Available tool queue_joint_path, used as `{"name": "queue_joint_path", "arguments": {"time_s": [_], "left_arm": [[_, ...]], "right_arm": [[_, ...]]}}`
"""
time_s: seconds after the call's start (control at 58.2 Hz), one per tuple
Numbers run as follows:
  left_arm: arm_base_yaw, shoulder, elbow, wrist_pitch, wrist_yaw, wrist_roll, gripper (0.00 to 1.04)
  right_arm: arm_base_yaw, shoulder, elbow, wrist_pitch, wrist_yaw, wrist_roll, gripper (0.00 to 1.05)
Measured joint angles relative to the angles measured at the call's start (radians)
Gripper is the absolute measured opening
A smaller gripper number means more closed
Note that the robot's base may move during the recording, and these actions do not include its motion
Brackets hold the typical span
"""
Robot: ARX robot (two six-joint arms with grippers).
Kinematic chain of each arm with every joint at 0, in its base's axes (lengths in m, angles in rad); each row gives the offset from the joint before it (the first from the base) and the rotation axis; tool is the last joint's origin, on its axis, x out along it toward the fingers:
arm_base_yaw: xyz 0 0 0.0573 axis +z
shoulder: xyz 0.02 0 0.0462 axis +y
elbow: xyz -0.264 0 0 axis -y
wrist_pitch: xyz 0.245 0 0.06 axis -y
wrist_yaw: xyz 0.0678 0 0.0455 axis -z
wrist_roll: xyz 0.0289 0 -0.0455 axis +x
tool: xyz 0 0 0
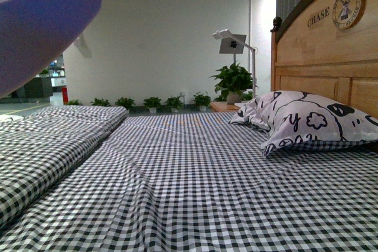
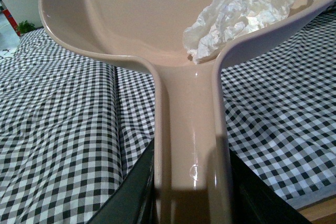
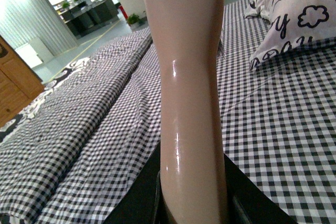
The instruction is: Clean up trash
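my front view is evenly lit and fairly sharp, though the white wall [image 1: 159, 33] blooms brightest beside the headboard [image 1: 325, 51], and the purple dustpan [image 1: 41, 22] close to the lens is soft and out of focus. in the left wrist view the colours run washed and warm; the tissue [image 2: 247, 11] is nearly blown out, a thin glare streak runs down the dustpan handle [image 2: 191, 145], and my left gripper [image 2: 191, 208] sits in deep shadow. the right wrist view shows a similar highlight on the broom handle [image 3: 184, 103], bright ceiling lights far off, and the right gripper [image 3: 191, 205] is dark.
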Motion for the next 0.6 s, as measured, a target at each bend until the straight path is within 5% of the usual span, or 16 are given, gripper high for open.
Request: {"name": "queue_joint_path", "arguments": {"time_s": [0.602], "left_arm": [[0.045, -0.145, -0.018, -0.095, 0.052, -0.037, 0.28]], "right_arm": [[-0.024, -0.08, -0.023, -0.024, -0.016, 0.024, 0.19]]}}
